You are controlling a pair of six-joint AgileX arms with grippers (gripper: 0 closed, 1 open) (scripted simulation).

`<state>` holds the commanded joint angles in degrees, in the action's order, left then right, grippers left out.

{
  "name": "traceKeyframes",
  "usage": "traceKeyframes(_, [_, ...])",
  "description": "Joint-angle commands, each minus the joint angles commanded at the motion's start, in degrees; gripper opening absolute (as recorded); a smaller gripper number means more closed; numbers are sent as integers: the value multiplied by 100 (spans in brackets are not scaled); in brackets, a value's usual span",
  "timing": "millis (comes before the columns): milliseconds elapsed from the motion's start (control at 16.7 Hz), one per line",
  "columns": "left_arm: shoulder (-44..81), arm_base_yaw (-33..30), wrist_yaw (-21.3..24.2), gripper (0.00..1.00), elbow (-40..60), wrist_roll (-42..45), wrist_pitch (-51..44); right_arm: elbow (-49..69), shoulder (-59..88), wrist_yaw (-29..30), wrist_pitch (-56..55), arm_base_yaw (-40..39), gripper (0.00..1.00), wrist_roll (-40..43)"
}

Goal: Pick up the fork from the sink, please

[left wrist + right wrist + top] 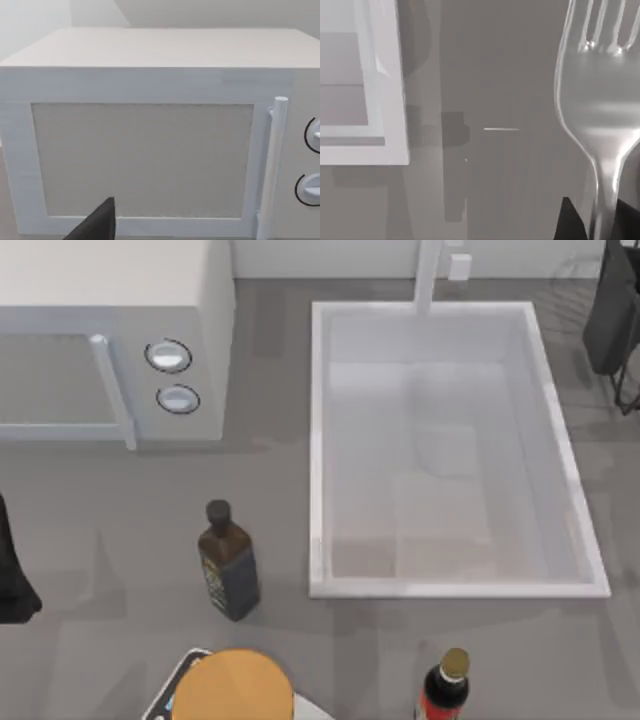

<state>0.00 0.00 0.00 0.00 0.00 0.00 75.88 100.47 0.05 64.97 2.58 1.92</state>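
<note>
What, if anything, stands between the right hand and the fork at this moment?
Nothing visible does. In the right wrist view the fork rises straight out from between the dark fingertips of the right hand, its neck between them, so it looks already gripped. It hangs over bare table, beside the sink rim, not in the basin.

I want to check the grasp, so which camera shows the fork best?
The right wrist view: the fork is up close, tines and neck clear, its handle running down between the right tool's dark fingers. The top view has the sink, the left wrist view a microwave.
</note>
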Motion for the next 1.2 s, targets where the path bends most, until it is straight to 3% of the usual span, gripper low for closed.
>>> traceKeyframes(240, [0,0,0,100,0,0,0,-834,178,-2,-1011,1,0,-8])
traceKeyframes(540, [0,0,0,100,0,0,0,-983,225,-3,-1165,1,0,-10])
traceKeyframes(1200, [0,0,0,100,0,0,0,-983,225,-3,-1165,1,83,-10])
